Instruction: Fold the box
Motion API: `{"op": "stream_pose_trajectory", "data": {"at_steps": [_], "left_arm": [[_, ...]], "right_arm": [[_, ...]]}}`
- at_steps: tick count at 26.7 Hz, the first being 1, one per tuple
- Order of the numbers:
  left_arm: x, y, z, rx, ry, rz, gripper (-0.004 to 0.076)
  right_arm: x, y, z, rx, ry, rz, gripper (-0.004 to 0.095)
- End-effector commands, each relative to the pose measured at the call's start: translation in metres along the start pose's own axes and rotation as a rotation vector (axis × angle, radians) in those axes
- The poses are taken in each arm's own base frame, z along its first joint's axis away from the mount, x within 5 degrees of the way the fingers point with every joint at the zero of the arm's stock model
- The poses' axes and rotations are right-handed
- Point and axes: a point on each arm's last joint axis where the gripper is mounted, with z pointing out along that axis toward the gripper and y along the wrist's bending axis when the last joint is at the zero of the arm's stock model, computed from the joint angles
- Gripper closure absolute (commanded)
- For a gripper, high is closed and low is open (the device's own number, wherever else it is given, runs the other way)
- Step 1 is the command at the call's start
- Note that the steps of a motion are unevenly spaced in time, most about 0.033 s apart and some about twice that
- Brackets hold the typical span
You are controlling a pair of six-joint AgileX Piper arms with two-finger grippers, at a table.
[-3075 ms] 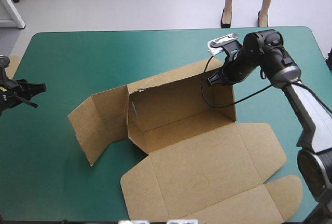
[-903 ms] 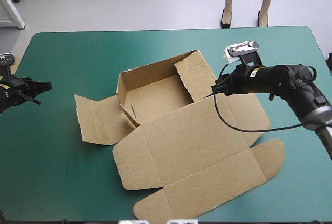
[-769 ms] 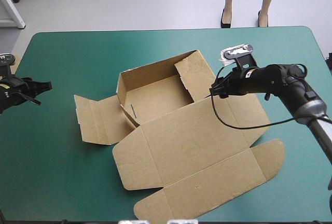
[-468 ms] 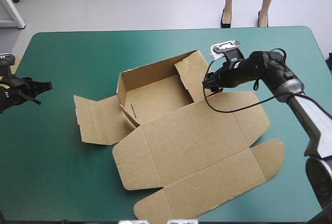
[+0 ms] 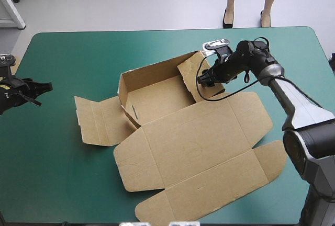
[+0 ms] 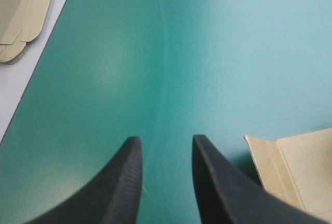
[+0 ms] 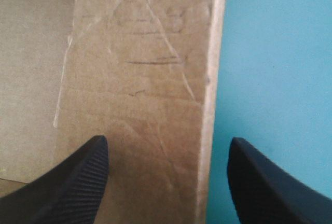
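Box (image 5: 157,98): brown board, part-formed, resting at the middle of the table (image 5: 68,184) on its teal-green cover. The far wall and left wall stand raised around a shallow floor. The lid panel (image 5: 193,147) lies flat, reaching toward the near edge with its tuck tabs spread. Further flaps tilt up off the cover at the box's left side.

Side flap (image 5: 188,71): at the right end of the box, leaning, not tucked. In the right wrist view its creased face (image 7: 140,79) fills the space ahead of the fingers, and one long edge runs against bare cover.

Right gripper (image 5: 204,78): reaches in over the far right part of the box, at the side flap. Its black fingers are spread wide (image 7: 166,151); the flap lies between and ahead of them, with nothing pinched.

Left gripper (image 5: 41,92): near the table's left edge, well apart from the box. Fingers are parted (image 6: 166,138) over bare cover and grasp nothing. A corner of the box shows off to one side.

Spare board (image 6: 21,16): a pale brown stack lying just beyond the table's left edge.
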Motion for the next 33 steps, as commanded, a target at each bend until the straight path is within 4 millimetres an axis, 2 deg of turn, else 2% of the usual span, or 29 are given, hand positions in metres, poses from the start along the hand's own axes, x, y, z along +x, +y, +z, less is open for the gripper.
{"op": "stream_pose_trajectory", "data": {"at_steps": [1,4,7,9,14,21,26,30,33], "left_arm": [[-0.013,0.000,-0.013,-0.003,-0.105,-0.010,0.0489],[-0.013,-0.001,-0.013,-0.001,-0.106,-0.005,0.0488],[-0.013,-0.001,-0.013,-0.001,-0.106,-0.003,0.0492],[-0.013,-0.001,-0.013,-0.001,-0.106,-0.003,0.0497],[-0.013,-0.001,-0.013,-0.001,-0.106,-0.001,0.0498],[-0.013,-0.001,-0.013,0.002,-0.104,-0.002,0.0499],[-0.013,-0.001,-0.013,0.002,-0.104,-0.001,0.0504],[-0.013,-0.001,-0.012,0.001,-0.107,-0.001,0.0505],[-0.013,-0.001,-0.003,0.014,-0.087,-0.018,0.0505]], "right_arm": [[-0.016,0.003,-0.025,0.017,-0.080,-0.036,0.0373],[-0.016,0.002,-0.017,0.008,-0.047,-0.035,0.0407],[-0.018,0.000,-0.010,0.002,-0.028,-0.035,0.0487],[-0.019,-0.001,-0.008,0.006,-0.010,-0.035,0.0584],[-0.019,-0.003,-0.009,0.027,-0.001,-0.051,0.0922],[-0.024,-0.005,-0.014,0.046,-0.025,-0.037,0.0919],[-0.032,-0.012,-0.030,0.051,-0.062,0.011,0.0920],[-0.040,-0.035,-0.061,0.033,-0.149,0.076,0.0921],[-0.042,-0.051,-0.091,0.011,-0.230,0.119,0.0921]]}}
